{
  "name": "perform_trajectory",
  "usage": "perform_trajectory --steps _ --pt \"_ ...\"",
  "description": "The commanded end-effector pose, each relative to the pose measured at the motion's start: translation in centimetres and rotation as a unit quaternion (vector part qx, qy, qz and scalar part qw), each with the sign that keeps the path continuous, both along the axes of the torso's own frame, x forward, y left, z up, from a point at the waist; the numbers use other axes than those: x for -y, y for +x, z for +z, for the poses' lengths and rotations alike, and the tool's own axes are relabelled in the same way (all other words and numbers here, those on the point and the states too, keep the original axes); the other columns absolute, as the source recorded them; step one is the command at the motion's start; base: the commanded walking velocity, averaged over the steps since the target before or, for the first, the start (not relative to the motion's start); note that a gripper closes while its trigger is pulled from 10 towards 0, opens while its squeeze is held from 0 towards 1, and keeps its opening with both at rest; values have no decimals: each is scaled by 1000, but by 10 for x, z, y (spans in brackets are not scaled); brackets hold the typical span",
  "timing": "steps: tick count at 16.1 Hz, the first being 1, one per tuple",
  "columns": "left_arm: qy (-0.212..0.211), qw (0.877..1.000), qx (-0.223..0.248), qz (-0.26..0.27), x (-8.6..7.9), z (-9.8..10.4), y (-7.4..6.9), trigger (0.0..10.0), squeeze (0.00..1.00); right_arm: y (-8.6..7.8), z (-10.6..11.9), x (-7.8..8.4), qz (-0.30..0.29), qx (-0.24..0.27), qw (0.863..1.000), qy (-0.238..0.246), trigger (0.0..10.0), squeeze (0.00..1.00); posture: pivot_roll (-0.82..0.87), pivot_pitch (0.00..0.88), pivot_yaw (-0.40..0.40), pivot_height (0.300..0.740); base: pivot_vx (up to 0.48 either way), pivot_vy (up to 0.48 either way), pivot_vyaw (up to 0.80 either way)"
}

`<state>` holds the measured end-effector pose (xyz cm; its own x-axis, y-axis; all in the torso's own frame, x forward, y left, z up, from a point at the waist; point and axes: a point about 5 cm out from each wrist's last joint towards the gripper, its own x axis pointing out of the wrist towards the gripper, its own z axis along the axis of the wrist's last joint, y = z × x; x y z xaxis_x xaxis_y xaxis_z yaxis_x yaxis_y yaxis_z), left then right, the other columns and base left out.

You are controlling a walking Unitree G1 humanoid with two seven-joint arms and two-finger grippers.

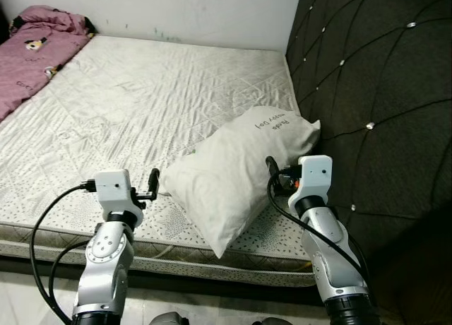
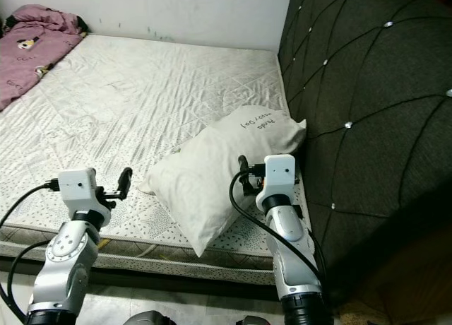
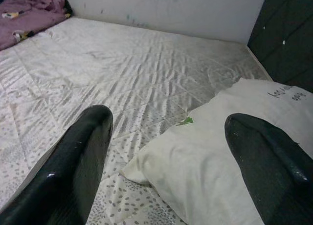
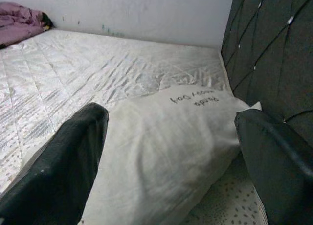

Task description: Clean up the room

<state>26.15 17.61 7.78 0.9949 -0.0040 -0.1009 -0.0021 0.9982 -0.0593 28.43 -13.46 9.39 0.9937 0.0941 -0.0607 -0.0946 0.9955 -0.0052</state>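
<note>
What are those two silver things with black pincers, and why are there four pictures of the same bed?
Those are a walking robot's two arms. The two wide pictures come from cameras in its head, like two eyes looking down. The other two come from small cameras on its wrists, so the big black shapes there are its own fingers seen up close.

In front of it is a bed with a bare white mattress. A white pillow lies near the dark padded headboard, and a pink blanket is bunched in the far corner.

The left gripper is beside the pillow and the right gripper is at its other side. Both are open. Nothing is held yet; the pillow just rests on the mattress.
</note>
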Motion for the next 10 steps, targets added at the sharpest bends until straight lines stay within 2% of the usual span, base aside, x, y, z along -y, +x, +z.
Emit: perform_trajectory --steps 1,3,6,10 --pt "28 999 15 -2 3 5 -1 10000 0 3 3 0 -7 10 1000 1 10000 0 41 0 4 740 0 0 0" --pt "19 1000 21 -12 5 5 0 10000 0 6 5 0 -14 15 1000 8 10000 0 39 0 8 740 0 0 0" --pt "20 1000 17 12 -5 2 3 10000 0 10 8 0 -29 25 999 6 10000 0 43 0 6 740 0 0 0" --pt "17 1000 21 12 -5 2 2 10000 0 12 7 -3 -29 26 999 -2 10000 0 51 0 -5 740 0 0 0"
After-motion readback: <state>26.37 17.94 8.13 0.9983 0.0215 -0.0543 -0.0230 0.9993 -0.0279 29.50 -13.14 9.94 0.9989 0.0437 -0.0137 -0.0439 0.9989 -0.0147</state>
